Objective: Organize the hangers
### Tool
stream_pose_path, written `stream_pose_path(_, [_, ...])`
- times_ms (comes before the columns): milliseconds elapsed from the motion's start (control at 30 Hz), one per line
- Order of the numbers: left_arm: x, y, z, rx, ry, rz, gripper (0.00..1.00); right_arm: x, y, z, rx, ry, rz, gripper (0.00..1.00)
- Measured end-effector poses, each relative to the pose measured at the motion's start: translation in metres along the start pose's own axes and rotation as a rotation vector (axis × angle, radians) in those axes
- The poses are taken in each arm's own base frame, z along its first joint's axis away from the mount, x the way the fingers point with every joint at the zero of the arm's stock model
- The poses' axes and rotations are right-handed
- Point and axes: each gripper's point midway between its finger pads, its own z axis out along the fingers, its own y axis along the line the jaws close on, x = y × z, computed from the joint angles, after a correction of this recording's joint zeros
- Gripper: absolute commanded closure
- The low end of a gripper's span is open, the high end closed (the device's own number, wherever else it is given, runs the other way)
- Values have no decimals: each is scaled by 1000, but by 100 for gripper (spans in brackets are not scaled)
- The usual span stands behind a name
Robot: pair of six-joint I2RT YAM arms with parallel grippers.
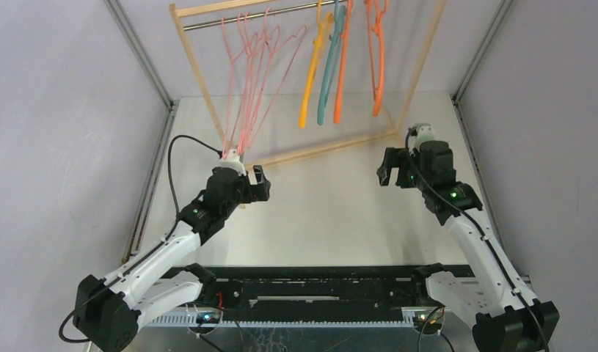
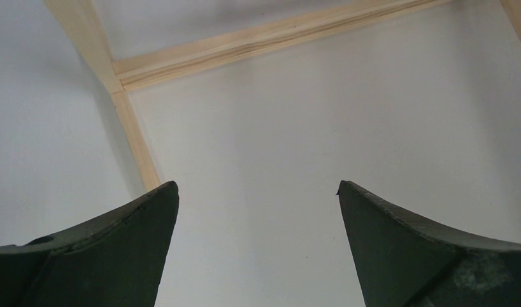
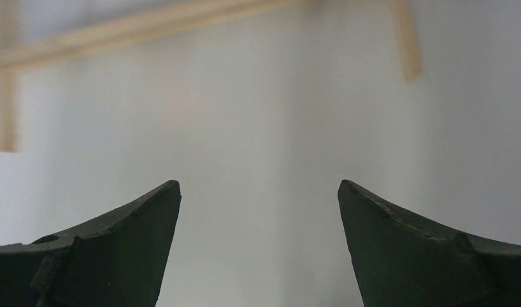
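— Left gripper [image 1: 257,183]?
— Jaws spread wide, nothing between them; over the table [image 1: 325,220], close to the left foot of the wooden rack [image 1: 187,51].
— Right gripper [image 1: 391,172]?
— Also wide apart and empty, just in front of the rack's right foot.
— And the hangers [image 1: 343,73]?
— None in either grip. All hooked on the rod [image 1: 230,19]: pink hangers [image 1: 246,121] bunched at left, then a yellow-orange hanger [image 1: 310,84], a teal hanger [image 1: 330,73], two orange hangers [image 1: 378,73] at right.
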Motion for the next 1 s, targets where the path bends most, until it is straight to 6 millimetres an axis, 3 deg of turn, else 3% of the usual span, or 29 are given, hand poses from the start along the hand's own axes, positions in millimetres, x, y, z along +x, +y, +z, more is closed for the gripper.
stream_pose_path(100, [1, 2, 2, -6, -9, 16, 1, 31, -23, 13, 78, 44, -46, 0])
stream_pose_path(200, [2, 5, 4, -14, -17, 35, 1, 45, -39, 20, 112, 34, -57, 0])
stream_pose_path(400, [9, 7, 11, -24, 10, 66, 1, 45, -62, 33, 130, -46, -2, 0])
stream_pose_path(533, [10, 7, 13, -22, 6, 71, 1, 51, -68, 41, 134, -118, -29, 0])
stream_pose_path(833, [14, 9, 17, -23, 12, 90, 0, 26, -105, 41, 367, -282, 79, 0])
stream_pose_path(1000, [13, 7, 22, -20, 6, 97, 0, 33, -110, 48, 445, -265, 92, 0])
